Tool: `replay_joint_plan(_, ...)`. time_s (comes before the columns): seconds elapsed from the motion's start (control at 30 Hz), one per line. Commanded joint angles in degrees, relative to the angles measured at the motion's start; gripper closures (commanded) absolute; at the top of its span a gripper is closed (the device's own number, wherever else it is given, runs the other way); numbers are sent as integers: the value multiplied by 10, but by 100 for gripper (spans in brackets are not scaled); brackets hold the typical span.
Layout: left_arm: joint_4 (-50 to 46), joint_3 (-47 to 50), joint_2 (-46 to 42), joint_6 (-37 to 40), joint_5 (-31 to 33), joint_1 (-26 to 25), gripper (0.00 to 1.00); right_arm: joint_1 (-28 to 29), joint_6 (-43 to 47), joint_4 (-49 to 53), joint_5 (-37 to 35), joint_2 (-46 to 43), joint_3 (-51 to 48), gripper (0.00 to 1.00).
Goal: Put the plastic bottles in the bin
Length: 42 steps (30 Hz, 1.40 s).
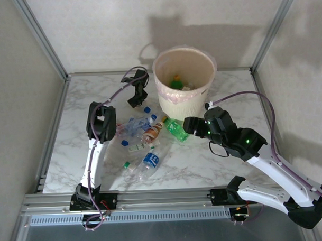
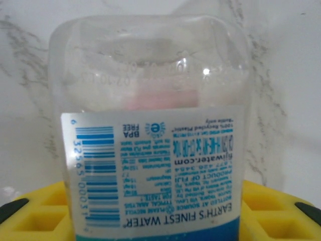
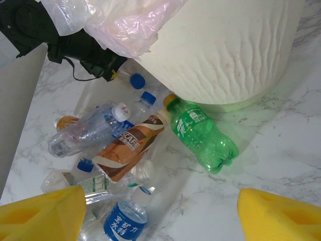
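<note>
The left gripper (image 1: 137, 98) is closed on a clear bottle (image 2: 150, 125) with a blue label, low beside the left foot of the bin (image 1: 187, 101), so the pick looks made. The next move calls for lifting it above the rim and releasing it inside. The right gripper (image 3: 160, 216) hangs open over the green bottle (image 3: 203, 138) lying just beside the bin. There is one bin with a second green bottle (image 1: 175, 83) inside, and roughly nine bottles on the table (image 1: 194, 161), though they overlap too much to count surely.
</note>
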State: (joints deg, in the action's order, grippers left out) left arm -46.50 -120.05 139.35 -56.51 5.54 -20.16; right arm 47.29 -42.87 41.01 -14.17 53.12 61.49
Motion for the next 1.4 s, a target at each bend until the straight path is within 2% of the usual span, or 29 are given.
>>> replay_joint_plan(0.0,-13,26,-47,16,34,4,55,5,-1,9,-13,-5,18,20)
replay_joint_plan(0.23,3,57,-164,43,87,4,58,5,21,0,-5,14,35,20)
replay_joint_plan(0.43,-2,49,-263,74,113,6,60,5,71,-26,38,51,61,20)
replay_joint_plan(0.63,5,30,-356,103,94,5,61,5,89,-50,51,67,84,20)
replay_joint_plan(0.83,69,22,-429,137,4,-4,60,5,94,-71,40,90,118,19)
replay_joint_plan(1.17,121,-27,-422,171,-46,-86,59,5,55,-32,-43,101,156,20)
replay_joint_plan(1.37,156,-68,-376,164,-63,-135,59,5,23,-8,-91,49,147,20)
